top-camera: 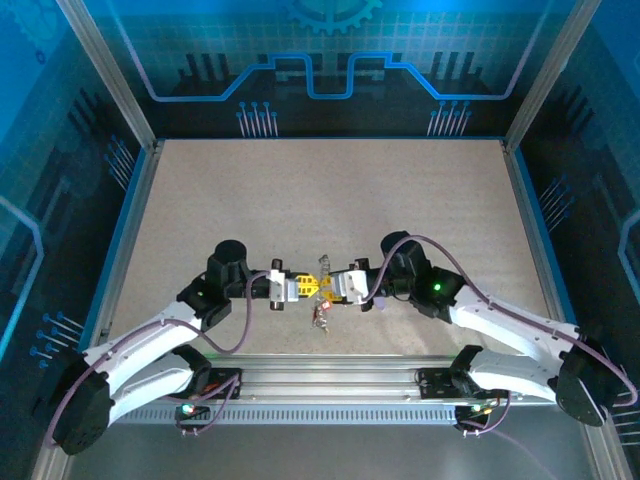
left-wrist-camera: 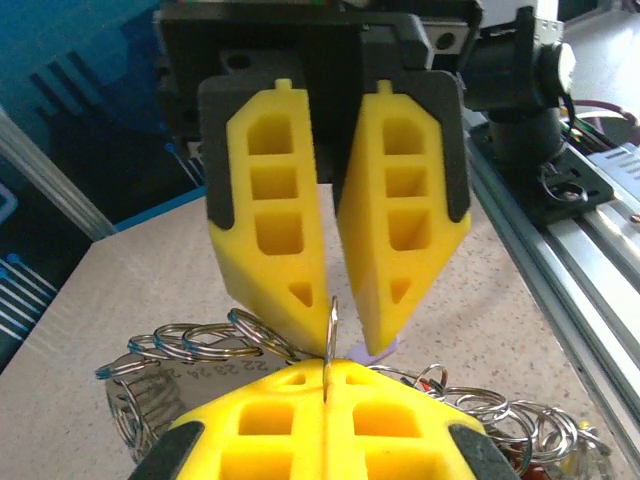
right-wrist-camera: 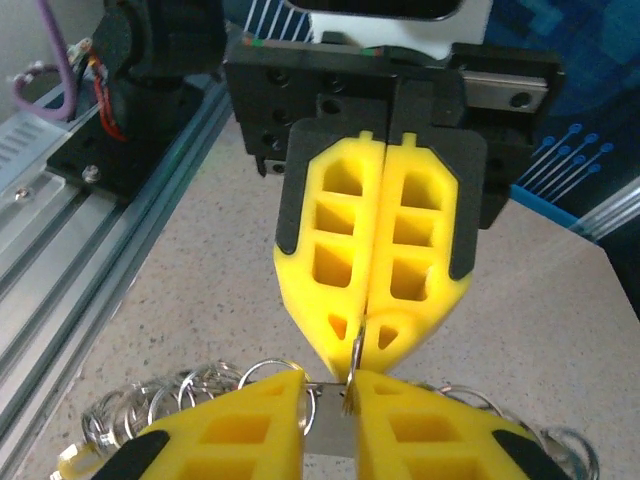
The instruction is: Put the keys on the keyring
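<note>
My two grippers meet tip to tip above the table's near middle. The left gripper (top-camera: 305, 287) (left-wrist-camera: 328, 375) (right-wrist-camera: 360, 348) is shut on the keyring (left-wrist-camera: 331, 322) (right-wrist-camera: 356, 352), a thin metal loop seen edge on and standing up out of its tips. The right gripper (top-camera: 333, 285) (right-wrist-camera: 330, 400) (left-wrist-camera: 345, 335) faces it with its jaws a little apart, one on each side of the loop. A lilac key head (left-wrist-camera: 383, 350) peeks out behind the right fingertip. A small bunch of keys (top-camera: 321, 318) hangs below the grippers. A flat silver strip (right-wrist-camera: 338, 435) shows in the right jaws' gap.
Several small split rings (left-wrist-camera: 190, 340) (right-wrist-camera: 150, 405) and a numbered metal tag (left-wrist-camera: 185, 372) hang under the grippers. The aluminium rail (top-camera: 330, 375) with both arm bases runs along the near edge. The speckled table (top-camera: 330, 200) stretches back to the blue walls.
</note>
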`<action>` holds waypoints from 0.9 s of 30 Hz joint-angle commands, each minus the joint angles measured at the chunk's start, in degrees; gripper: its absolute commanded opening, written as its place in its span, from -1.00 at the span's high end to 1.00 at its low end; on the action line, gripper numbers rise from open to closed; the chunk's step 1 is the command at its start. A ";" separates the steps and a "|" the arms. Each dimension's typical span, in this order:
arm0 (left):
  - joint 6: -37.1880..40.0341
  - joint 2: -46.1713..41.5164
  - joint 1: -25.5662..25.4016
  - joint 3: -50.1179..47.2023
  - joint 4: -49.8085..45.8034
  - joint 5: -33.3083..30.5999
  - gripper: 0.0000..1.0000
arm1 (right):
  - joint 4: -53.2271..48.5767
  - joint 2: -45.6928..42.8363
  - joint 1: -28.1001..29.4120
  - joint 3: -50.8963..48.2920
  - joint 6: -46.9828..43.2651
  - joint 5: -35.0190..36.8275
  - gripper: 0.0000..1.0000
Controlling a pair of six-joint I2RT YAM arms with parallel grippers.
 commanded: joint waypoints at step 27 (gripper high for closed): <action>-7.97 -0.27 -0.18 -2.79 15.90 -2.48 1.00 | 16.82 -1.51 -0.62 -5.33 12.37 2.25 0.77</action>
